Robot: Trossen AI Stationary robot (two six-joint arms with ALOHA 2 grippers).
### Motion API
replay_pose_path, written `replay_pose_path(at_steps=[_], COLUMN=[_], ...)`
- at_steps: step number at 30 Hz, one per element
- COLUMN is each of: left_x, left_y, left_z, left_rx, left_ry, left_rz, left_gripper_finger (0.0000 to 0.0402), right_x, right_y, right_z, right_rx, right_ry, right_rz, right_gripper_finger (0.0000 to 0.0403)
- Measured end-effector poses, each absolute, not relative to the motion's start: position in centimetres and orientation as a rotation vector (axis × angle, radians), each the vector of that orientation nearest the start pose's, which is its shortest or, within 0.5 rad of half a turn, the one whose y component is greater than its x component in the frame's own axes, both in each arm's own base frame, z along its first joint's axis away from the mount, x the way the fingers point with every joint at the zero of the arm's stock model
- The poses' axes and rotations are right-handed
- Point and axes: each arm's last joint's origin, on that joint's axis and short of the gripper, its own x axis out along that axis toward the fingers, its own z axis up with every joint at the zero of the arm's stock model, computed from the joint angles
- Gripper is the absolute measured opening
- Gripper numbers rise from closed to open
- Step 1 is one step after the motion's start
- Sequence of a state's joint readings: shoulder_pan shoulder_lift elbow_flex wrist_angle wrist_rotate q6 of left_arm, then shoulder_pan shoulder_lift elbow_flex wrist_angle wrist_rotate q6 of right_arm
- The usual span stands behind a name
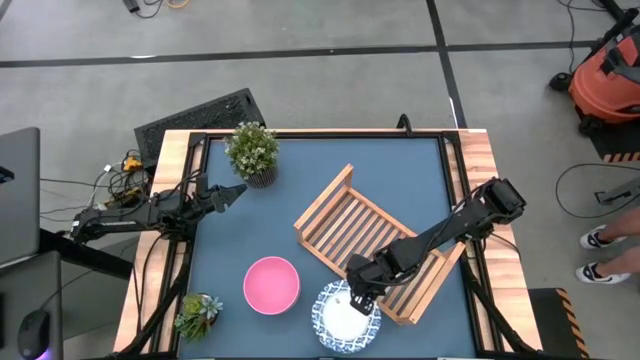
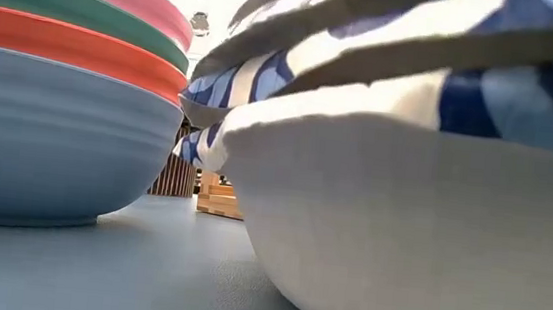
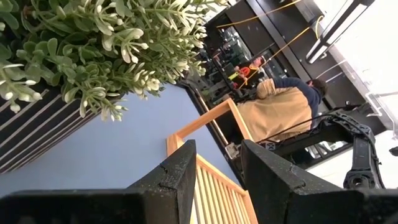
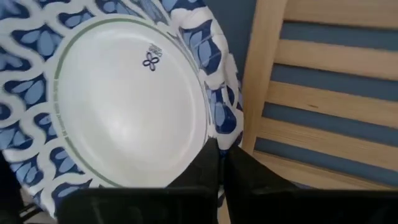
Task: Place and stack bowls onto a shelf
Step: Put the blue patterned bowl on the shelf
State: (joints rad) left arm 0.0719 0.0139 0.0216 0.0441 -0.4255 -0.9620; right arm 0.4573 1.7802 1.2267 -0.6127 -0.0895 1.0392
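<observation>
I'm working in a lab or workshop, by the look of it. My table [image 1: 330, 200] sits in a wood frame on a bare grey concrete floor [image 1: 330, 90] marked with dark lines. Loose cables [image 1: 115, 178] trail off beside it, an orange shop vacuum [image 1: 606, 85] stands in the corner, and a person's shoes [image 1: 597, 255] show at the edge. Behind, a person in a tan vest [image 3: 280, 109] among dark metal racks.

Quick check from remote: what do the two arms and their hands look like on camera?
Both arms are dark, slim and jointed. The left hand has two blocky black fingers with rough, chipped-looking edges. The right hand shows two smooth black fingers. No markings are visible.
</observation>
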Motion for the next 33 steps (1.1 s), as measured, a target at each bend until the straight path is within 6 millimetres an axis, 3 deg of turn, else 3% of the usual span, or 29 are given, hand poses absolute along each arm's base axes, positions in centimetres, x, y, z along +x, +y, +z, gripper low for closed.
replay_pose_path(at_steps=[14, 33], left_x=[9.3, 9.4], left_y=[1.9, 1.7], left_z=[17.4, 17.4], left_rx=[-0.954, -0.946], left_ry=[-0.286, -0.255], left_rz=[0.431, 0.385], left_gripper_finger=[0.0112, 0.0112], right_x=[33.0, 33.1], right_y=[14.5, 14.7], right_z=[23.7, 23.9], right_rx=[0.563, 0.572], right_ry=[1.269, 1.298], right_rz=[-0.119, -0.028], right_gripper_finger=[0.0033, 0.0047])
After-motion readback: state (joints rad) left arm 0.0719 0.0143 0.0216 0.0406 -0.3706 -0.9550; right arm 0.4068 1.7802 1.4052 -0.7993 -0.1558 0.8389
